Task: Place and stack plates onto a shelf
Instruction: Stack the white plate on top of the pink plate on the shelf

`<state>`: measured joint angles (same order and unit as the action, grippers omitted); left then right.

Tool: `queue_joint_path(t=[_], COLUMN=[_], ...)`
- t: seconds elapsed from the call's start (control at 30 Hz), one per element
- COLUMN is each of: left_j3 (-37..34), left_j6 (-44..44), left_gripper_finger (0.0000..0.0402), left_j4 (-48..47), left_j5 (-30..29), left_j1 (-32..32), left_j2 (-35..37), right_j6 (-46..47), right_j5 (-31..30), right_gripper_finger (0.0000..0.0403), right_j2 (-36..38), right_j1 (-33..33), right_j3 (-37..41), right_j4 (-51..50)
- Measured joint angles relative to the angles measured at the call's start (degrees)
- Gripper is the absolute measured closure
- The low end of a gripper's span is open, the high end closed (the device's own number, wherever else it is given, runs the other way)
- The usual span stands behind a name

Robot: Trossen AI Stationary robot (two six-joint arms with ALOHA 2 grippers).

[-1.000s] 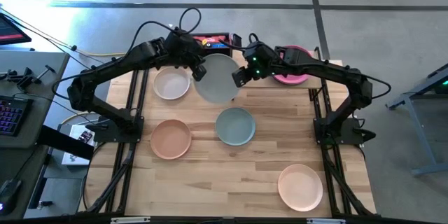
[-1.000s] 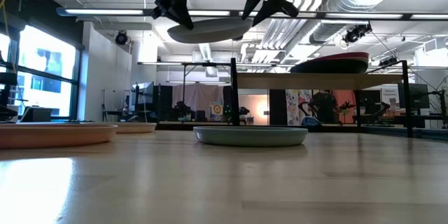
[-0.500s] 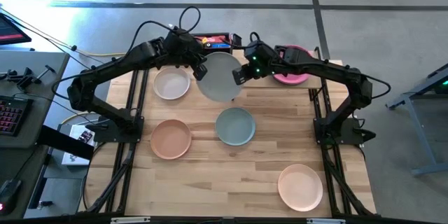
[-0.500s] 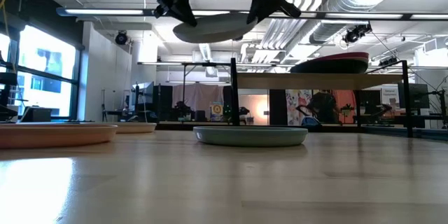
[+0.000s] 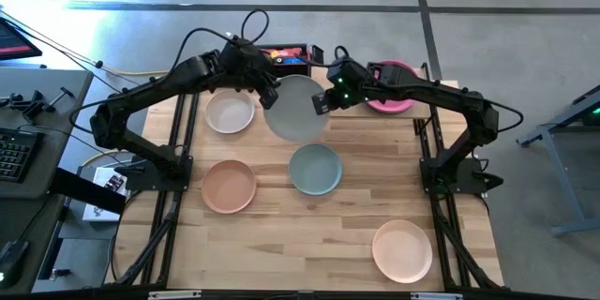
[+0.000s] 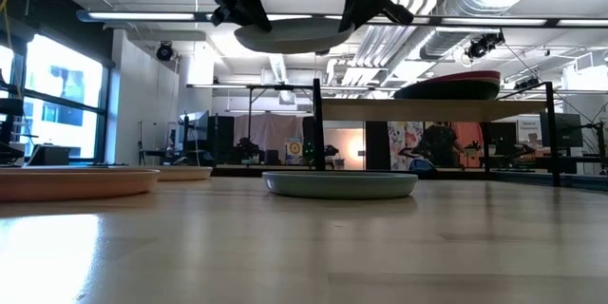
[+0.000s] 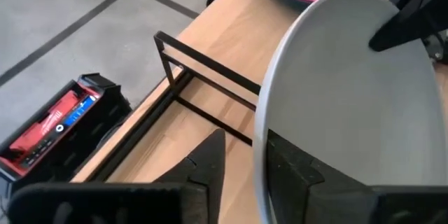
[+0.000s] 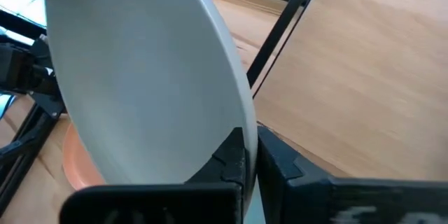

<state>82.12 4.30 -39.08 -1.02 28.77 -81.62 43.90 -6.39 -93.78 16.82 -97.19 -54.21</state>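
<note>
A pale grey plate hangs high above the table between both grippers, just in front of the shelf. My left gripper is slightly open around its left rim and my right gripper is shut on its right rim. In the low view the plate is nearly level, higher than the shelf board. A magenta plate rests by its base on the shelf's right half. White, peach, sage green and cream plates lie flat on the table. My left gripper has the grey plate's left rim between its fingers, one finger outside under the plate and one inside the bowl. It comes from the table's left. The plate is lifted clear and about level. My right gripper pinches the opposite rim between its two fingers, coming from the table's right. One finger is on the plate's inner face, the other on its underside. The plate is clear of the table and the shelf.
The shelf's black frame posts stand close behind the held plate. A red and black tool case sits beyond the table's far edge. The shelf's left half is bare wood. Free tabletop lies along the near edge.
The held plate has risen a little and gone from tilted to almost level. It has shifted slightly toward the table's right, and both grippers have moved with it.
</note>
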Motion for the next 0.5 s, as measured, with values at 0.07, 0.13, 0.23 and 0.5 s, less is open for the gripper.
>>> queue_joint_path(t=[0.07,0.13,0.23,0.5], left_j3=[0.0,0.0,0.0,3.8], left_j6=[1.1,1.5,1.6,1.2], left_gripper_finger=[0.0304,0.0296,0.0289,0.029], left_j4=[0.1,0.0,0.2,-0.1], left_j5=[0.0,0.2,0.4,2.0], left_j1=[0.2,0.4,0.9,1.1], left_j2=[0.0,0.0,0.2,0.2], right_j6=[0.0,-0.2,-0.2,0.2], right_j5=[0.0,0.0,-0.1,-2.0], right_gripper_finger=[0.0402,0.0402,0.0402,0.0403], right_j2=[0.0,0.1,0.9,2.6], right_j1=[0.0,0.0,0.0,0.0], right_j3=[0.0,0.0,0.0,0.0], right_j4=[-0.1,-0.4,-0.4,-2.7])
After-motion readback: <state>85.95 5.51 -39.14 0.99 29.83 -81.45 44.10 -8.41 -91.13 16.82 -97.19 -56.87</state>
